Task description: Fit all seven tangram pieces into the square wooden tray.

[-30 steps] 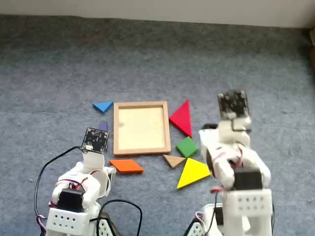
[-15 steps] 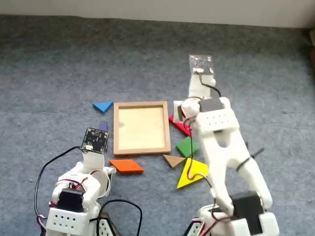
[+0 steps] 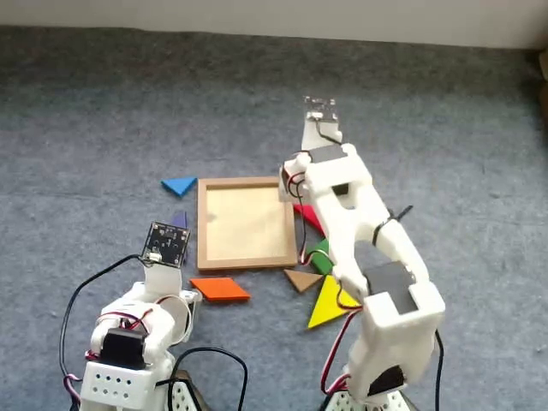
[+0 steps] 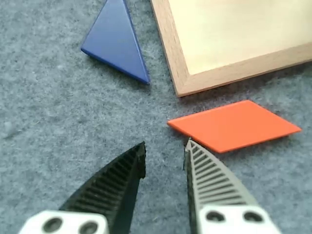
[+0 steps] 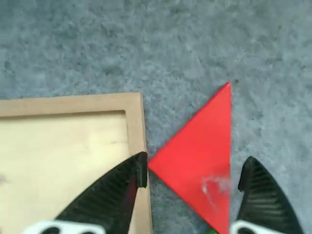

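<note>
Wooden tray (image 3: 247, 261) lies on grey carpet (image 3: 103, 111). Right gripper (image 5: 195, 170) is spread wide, jaws straddling red triangle (image 5: 200, 141) just beside tray's rim. Left gripper (image 4: 165, 153) is slightly parted, holding nothing, tips near orange parallelogram (image 4: 234, 126).

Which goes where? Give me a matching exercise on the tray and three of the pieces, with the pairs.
1. red triangle
2. orange parallelogram
3. brown triangle
4. wooden tray

A. holds no pieces
B. between the orange parallelogram and the yellow triangle
C. spanned by the open right claw
D. just ahead of the open left claw

Pairs: 1-C, 2-D, 3-B, 4-A
</note>
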Controlling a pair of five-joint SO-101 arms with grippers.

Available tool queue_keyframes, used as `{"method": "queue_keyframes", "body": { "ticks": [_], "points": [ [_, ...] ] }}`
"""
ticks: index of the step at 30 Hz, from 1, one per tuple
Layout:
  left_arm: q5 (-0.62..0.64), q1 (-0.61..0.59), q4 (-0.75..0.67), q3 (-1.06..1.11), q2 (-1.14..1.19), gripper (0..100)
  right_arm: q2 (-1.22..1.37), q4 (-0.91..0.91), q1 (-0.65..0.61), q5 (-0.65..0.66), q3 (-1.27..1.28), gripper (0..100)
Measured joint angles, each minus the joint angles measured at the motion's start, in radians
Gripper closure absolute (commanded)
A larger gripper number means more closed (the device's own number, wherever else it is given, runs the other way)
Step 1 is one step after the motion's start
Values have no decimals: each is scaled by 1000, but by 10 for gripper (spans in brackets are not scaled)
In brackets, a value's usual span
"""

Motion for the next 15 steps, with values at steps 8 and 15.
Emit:
{"method": "queue_keyframes", "body": {
  "ticks": [8,15],
  "points": [
    [0,0,0,0,0,854,153,0,40,0,-100,702],
    [0,0,0,0,0,854,190,75,126,5,-155,702]
  ]
}}
